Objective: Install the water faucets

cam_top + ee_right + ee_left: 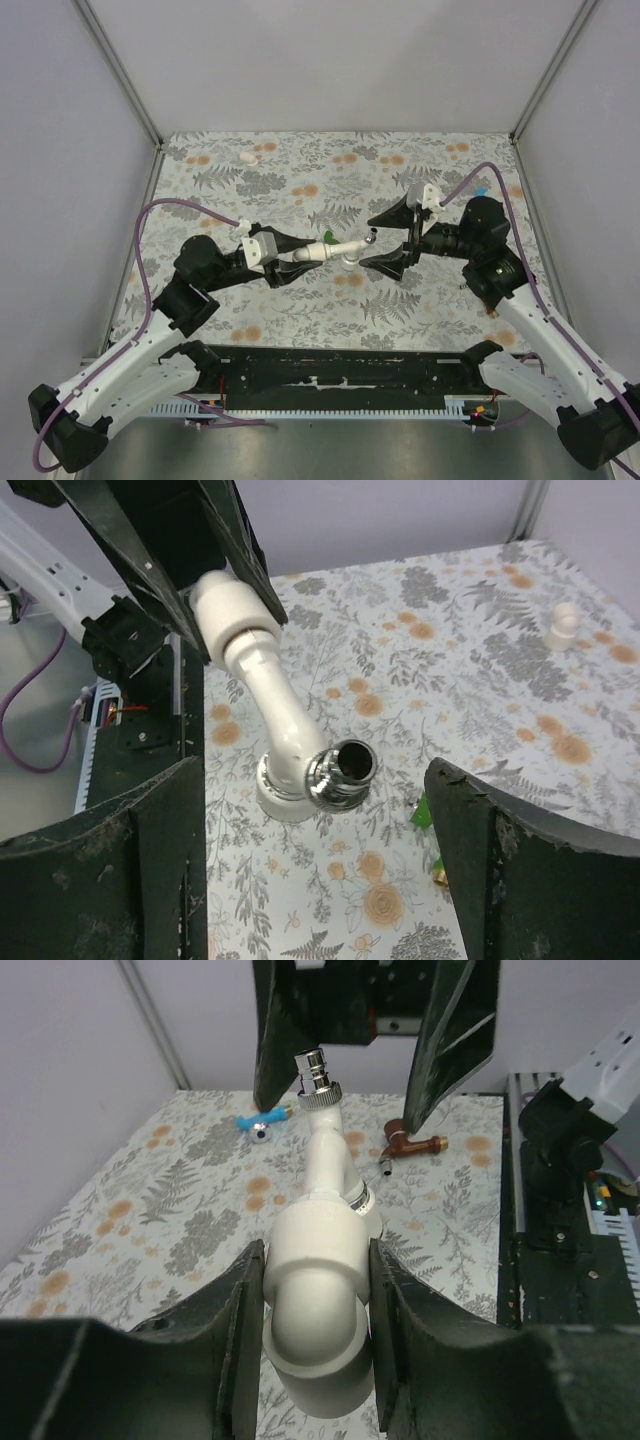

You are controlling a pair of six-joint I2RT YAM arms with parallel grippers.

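Left wrist: left gripper squeezing white elbow fitting, white faucet sitting in it. Right gripper gaping around tip. Blue faucet, reddish-brown faucet lying loose, likely waiting.

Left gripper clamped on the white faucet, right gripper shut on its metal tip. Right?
No. The right gripper is open, fingers spread either side of the metal tip; see the right wrist view. The left gripper does clamp the white faucet.

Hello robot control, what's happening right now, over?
Left gripper shut on white faucet. Right gripper open, straddling its chrome tip. White faucet between; blue faucet, reddish-brown faucet lie aside on table.
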